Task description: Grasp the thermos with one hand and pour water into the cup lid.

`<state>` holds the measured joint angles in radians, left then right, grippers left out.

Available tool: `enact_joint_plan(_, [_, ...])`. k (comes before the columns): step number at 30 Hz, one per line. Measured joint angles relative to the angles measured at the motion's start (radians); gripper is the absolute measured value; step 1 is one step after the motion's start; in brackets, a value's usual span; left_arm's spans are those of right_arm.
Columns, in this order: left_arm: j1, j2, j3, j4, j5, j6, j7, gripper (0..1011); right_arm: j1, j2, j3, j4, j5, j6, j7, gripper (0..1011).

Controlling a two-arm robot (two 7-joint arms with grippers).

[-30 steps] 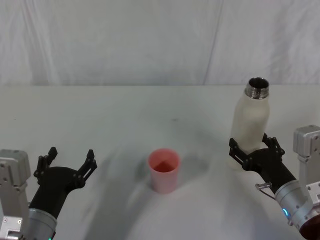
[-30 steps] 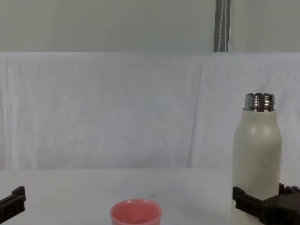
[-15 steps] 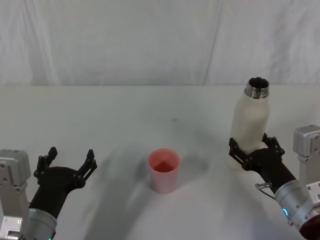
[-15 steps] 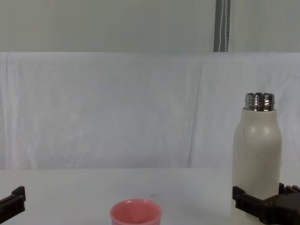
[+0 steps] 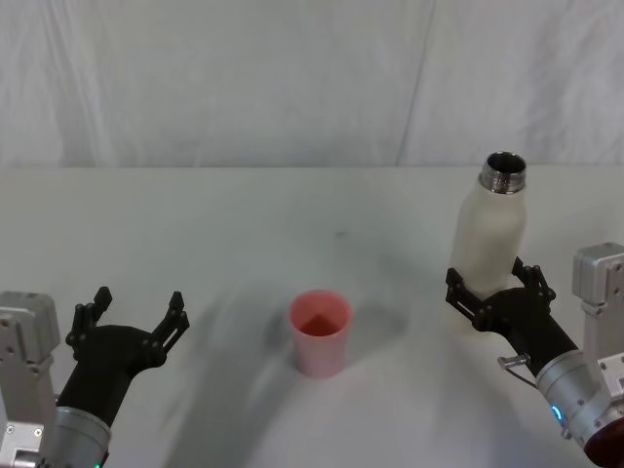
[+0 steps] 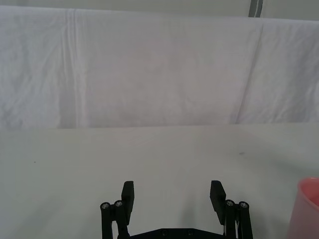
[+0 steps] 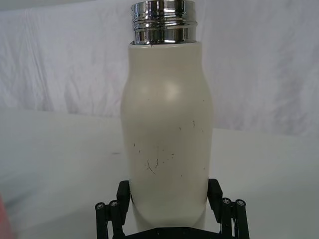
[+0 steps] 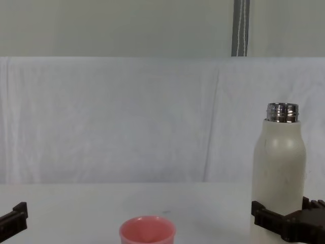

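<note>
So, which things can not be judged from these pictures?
- Water level inside the tall cream-white steel-necked thermos: opaque wall, dark mouth in the head view.
- Thermos base: covered by the right gripper in the right wrist view, cut by the chest view's lower edge.
- Small pink cup lid: its bottom is cut there too.

My right gripper (image 5: 497,295) reaches forward low on my right, jaws open around something between them. My left gripper (image 5: 130,317) hovers low on my left, fingers spread wide, holding nothing.
</note>
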<state>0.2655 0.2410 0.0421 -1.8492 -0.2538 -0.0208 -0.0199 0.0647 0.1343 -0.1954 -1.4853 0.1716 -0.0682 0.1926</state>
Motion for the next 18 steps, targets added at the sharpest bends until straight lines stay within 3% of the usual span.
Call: enact_joint_plan(18, [0.0, 0.0, 0.0, 0.0, 0.0, 0.0, 0.0, 1001, 0.0, 0.0, 0.0, 0.0, 0.0, 0.001, 0.0, 1001])
